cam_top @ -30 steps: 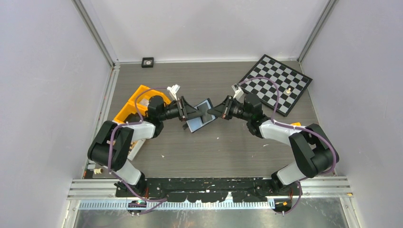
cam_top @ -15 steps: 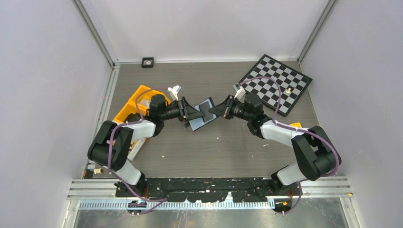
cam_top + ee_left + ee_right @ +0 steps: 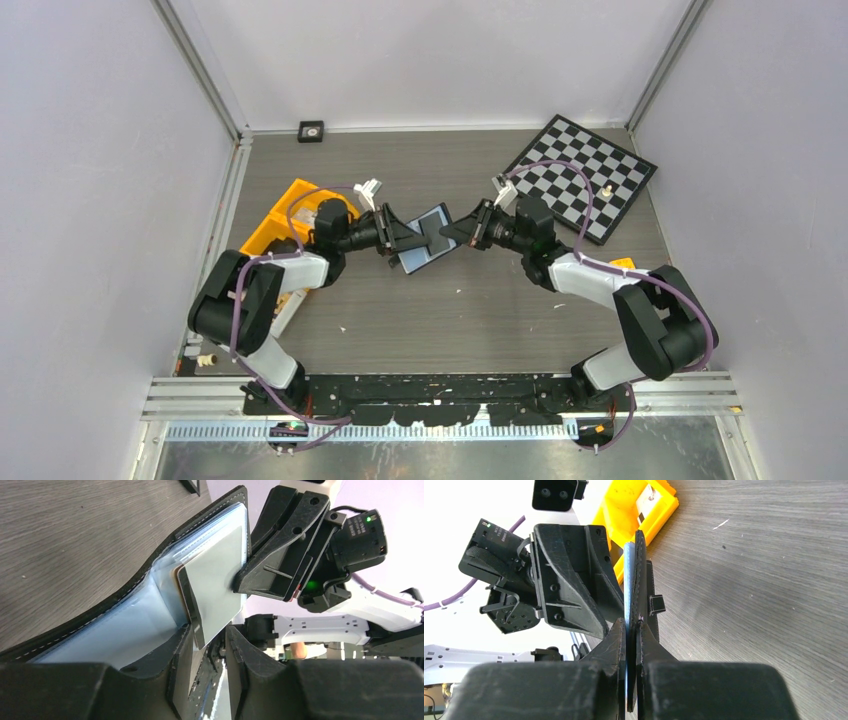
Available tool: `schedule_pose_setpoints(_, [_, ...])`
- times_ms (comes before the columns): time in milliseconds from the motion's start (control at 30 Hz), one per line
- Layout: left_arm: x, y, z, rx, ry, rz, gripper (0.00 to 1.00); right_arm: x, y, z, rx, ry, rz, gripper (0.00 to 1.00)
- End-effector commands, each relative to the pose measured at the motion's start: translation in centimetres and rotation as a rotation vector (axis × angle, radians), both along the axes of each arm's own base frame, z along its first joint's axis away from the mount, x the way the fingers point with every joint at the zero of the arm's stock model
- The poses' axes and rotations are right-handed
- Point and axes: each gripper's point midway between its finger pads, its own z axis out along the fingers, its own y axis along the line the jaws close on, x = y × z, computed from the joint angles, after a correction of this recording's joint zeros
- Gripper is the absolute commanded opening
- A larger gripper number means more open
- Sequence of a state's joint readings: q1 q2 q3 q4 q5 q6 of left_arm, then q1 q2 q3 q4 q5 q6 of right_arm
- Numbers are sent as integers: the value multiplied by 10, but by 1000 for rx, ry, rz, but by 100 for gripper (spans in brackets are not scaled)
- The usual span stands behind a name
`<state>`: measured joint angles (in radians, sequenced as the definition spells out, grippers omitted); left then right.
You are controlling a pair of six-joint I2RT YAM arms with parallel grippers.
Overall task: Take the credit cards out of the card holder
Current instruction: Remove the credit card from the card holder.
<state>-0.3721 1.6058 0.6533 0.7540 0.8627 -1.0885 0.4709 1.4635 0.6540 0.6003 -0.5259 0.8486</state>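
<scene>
Since your left gripper [image 3: 209,632] sits nearest the lens with its jaws part-way apart astride the lower end of the credit cards [image 3: 220,580], start there. A sliver of daylight shows between the stack and one finger, so I cannot tell whether you have a bite on it. Close until both pads meet the cards alone, the pale one in front and the orange-tan one behind it. Leave out the flap of the card holder [image 3: 100,635] that lies against the other finger.

Beyond that, the holder hangs open and tilted between the two arms, above the table [image 3: 450,310]. Its grey-blue pockets face your left camera, and the cards poke out of one of them.

At its far edge your right gripper [image 3: 630,627] is pinched tight on the holder. One fingertip seems to press on the pale card's face too, which I judge may pin that card in place. Draw straight along the pocket's length, away from the right arm, without twisting.

Farther off, the orange bin [image 3: 290,215] lies just beside your left forearm, so mind it on the pull.
</scene>
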Motion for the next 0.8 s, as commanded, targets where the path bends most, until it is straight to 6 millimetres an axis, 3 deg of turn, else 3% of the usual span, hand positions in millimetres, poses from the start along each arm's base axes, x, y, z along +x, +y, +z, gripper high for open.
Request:
schedule_pose_setpoints(0, [-9,-10,40,-117,-112,-89,27,-3,9,38,79,-115,45,1])
schedule_pose_setpoints(133, [-13,-10,54,-152,-159,-98,16,-2,11,35,86,-102,48,11])
schedule_pose_setpoints(300, [-9,-3,56,-162,-178,-66,0,-1,14,31,92,-80,61,12])
schedule_pose_setpoints(500, [-3,4,54,-181,-169,-38,0,-2,18,31,113,-67,89,7])
schedule_pose_setpoints(667, [1,7,48,-180,-145,-20,0,-2,17,32,111,-71,79,18])
schedule_pose_setpoints(767, [4,7,41,-147,-122,-10,0,-2,17,32,111,-70,87,17])
